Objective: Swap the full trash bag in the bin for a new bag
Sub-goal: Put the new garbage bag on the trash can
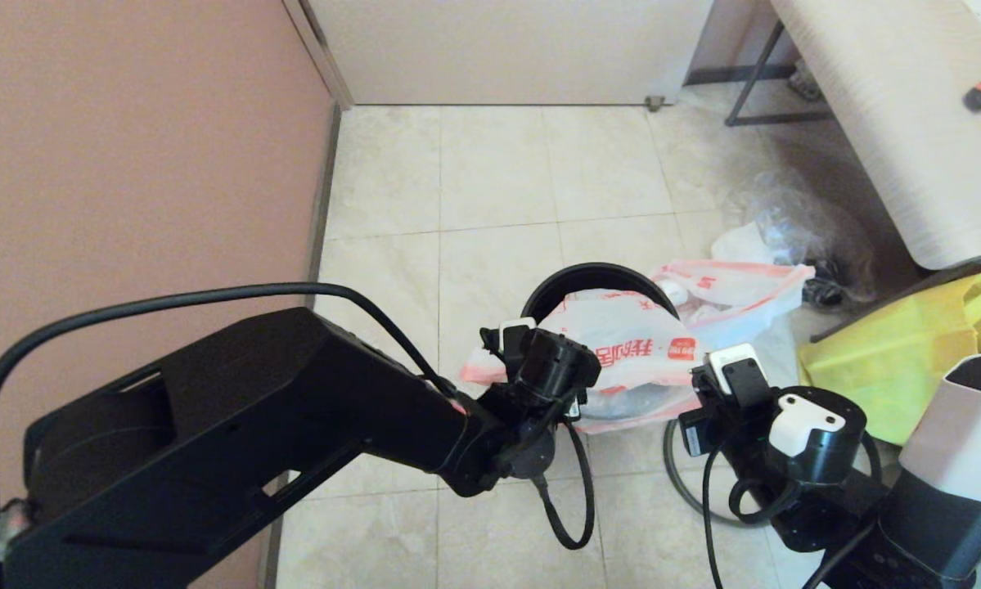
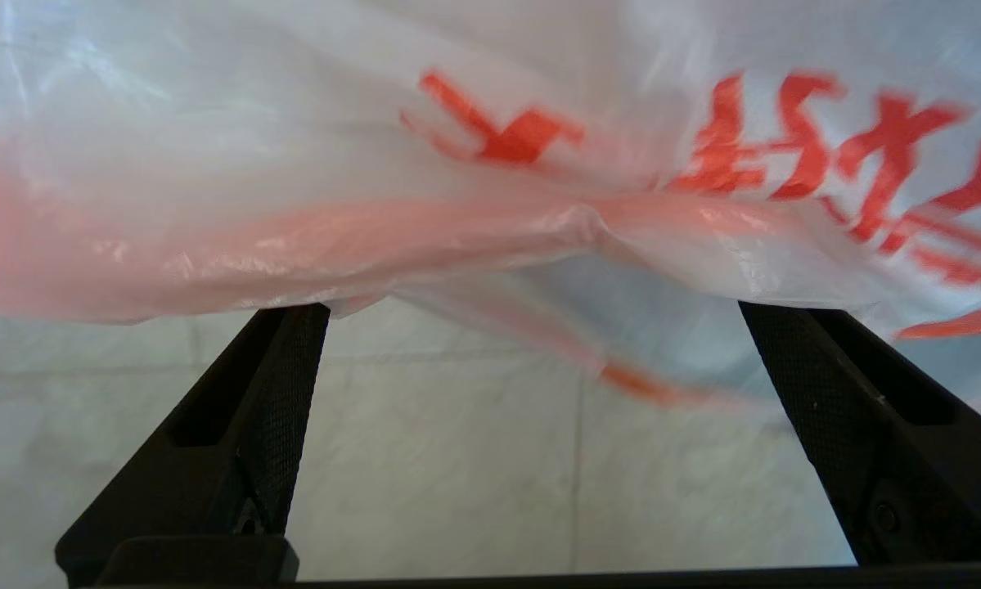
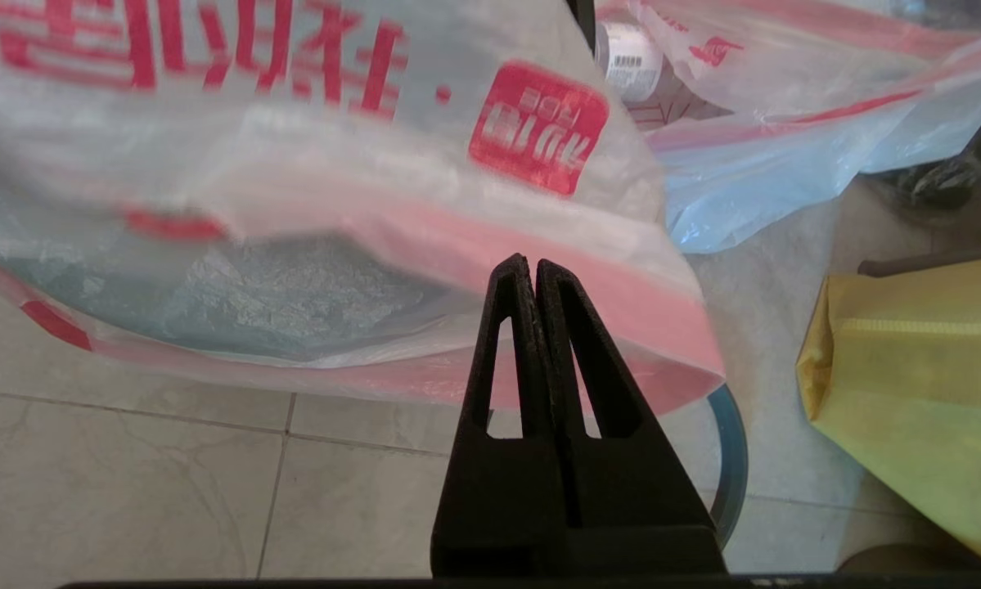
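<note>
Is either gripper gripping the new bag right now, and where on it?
Left gripper is open around the new bag's pink-edged rim, not clamped. Right gripper is shut at that bag's pink rim; whether plastic is pinched cannot be told.

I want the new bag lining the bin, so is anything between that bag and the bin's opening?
Nothing visible does. The new bag already drapes over the bin. The full trash bag lies on the floor beside it, and the left claw stands open at the new bag's edge.
</note>
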### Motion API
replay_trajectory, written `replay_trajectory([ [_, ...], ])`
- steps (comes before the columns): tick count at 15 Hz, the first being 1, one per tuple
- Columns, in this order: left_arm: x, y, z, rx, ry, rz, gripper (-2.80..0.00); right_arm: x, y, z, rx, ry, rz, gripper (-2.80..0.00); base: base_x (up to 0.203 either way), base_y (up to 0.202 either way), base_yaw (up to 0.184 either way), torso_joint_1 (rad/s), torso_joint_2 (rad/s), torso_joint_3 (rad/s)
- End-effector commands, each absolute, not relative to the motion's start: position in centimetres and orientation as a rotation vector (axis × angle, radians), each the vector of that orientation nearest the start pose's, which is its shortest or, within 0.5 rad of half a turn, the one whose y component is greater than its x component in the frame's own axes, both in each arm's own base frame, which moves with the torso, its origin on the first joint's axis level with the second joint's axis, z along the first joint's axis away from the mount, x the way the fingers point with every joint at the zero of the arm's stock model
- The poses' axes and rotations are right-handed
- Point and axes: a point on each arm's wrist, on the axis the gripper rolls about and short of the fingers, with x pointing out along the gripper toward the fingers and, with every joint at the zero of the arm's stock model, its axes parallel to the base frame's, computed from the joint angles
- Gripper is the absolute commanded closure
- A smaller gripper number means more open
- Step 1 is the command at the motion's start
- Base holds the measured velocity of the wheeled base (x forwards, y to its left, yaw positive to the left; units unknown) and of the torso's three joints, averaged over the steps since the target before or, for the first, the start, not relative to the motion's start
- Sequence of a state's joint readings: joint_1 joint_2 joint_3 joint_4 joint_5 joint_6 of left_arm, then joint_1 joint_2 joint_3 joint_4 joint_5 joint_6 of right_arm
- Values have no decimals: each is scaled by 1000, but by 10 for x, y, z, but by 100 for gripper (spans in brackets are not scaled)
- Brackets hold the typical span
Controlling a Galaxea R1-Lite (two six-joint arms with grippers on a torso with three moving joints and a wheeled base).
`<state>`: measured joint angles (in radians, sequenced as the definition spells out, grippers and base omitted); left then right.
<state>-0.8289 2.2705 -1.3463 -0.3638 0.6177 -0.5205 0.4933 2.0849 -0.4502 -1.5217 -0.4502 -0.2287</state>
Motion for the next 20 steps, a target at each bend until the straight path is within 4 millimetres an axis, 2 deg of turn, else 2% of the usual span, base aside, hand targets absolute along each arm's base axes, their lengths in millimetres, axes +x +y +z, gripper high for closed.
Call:
replay_trajectory([
  [1, 316, -326, 82, -151, 446, -91, -280, 279, 138, 69, -273, 97, 49, 0, 0, 0, 0, 0, 0, 0],
  [3, 320, -336, 75, -140, 458, -94, -280, 281, 134, 71, -268, 95, 37, 0, 0, 0, 0, 0, 0, 0],
  [8, 320, -345, 71, -142, 456, -109, -280, 280, 132, 76, -256, 79, 34, 0, 0, 0, 0, 0, 0, 0],
  [11, 302, -356, 78, -150, 457, -151, -280, 281, 125, 83, -243, 63, 14, 0, 0, 0, 0, 0, 0, 0],
  [14, 300, -360, 69, -114, 494, -145, -280, 280, 117, 86, -239, 60, 8, 0, 0, 0, 0, 0, 0, 0],
  [16, 305, -358, 63, -119, 512, -122, -280, 281, 112, 84, -227, 69, 6, 0, 0, 0, 0, 0, 0, 0],
  [20, 329, -359, 49, -137, 502, -85, -280, 280, 106, 82, -206, 85, -5, 0, 0, 0, 0, 0, 0, 0],
])
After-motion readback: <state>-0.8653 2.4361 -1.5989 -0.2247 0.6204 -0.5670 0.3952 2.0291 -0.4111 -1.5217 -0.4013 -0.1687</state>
